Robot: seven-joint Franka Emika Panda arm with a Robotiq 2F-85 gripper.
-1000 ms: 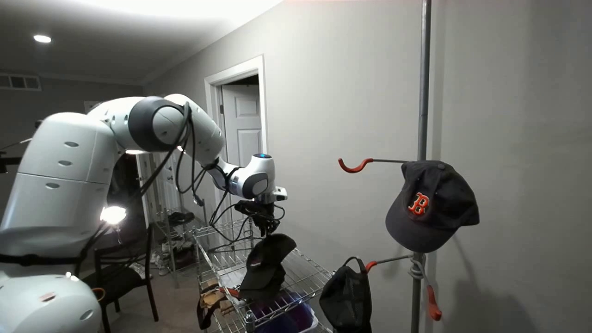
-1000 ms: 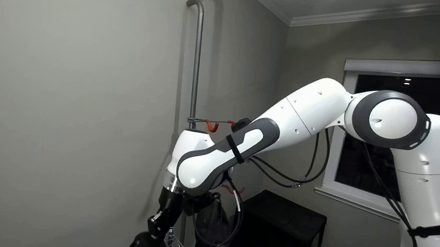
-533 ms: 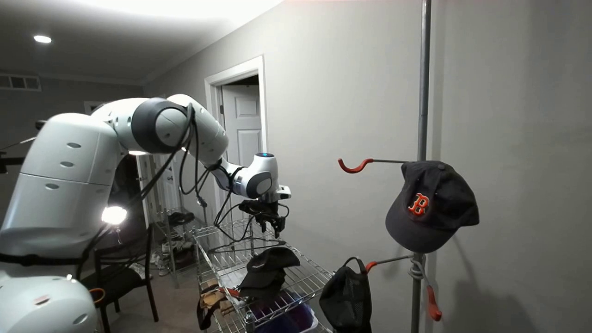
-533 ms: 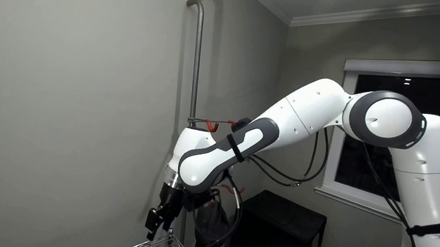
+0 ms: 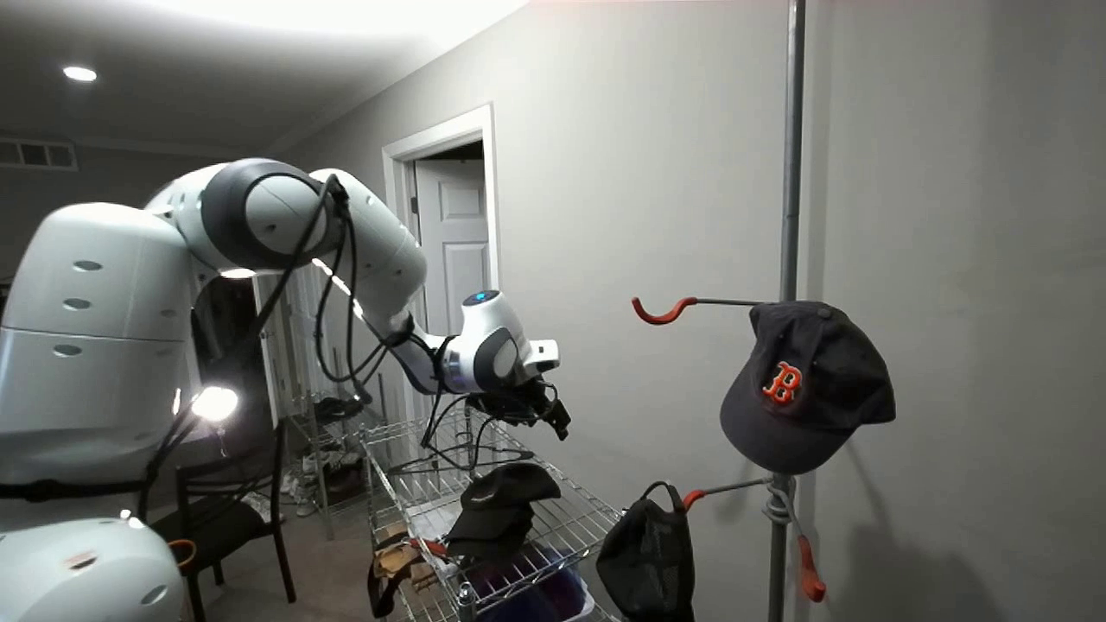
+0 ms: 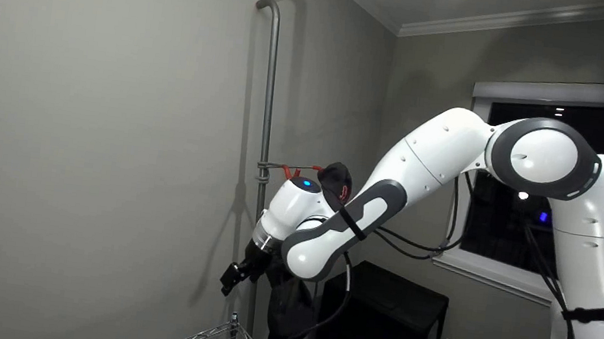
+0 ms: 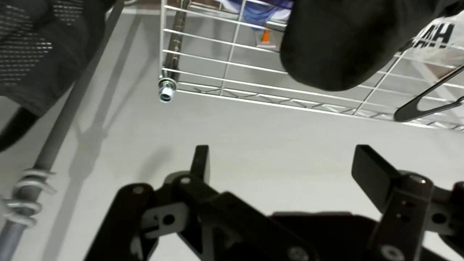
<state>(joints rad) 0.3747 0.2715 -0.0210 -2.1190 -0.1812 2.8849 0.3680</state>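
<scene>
The gripper (image 7: 282, 159) has tilted outward, higher than the rack (image 7: 286, 105), jaws apart; the cap (image 5: 497, 511) there seems released, the next move needing clearance.

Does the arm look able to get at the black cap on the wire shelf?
Probably yes, after re-aiming: the gripper is open and empty, and nothing visible covers the black cap.
</scene>
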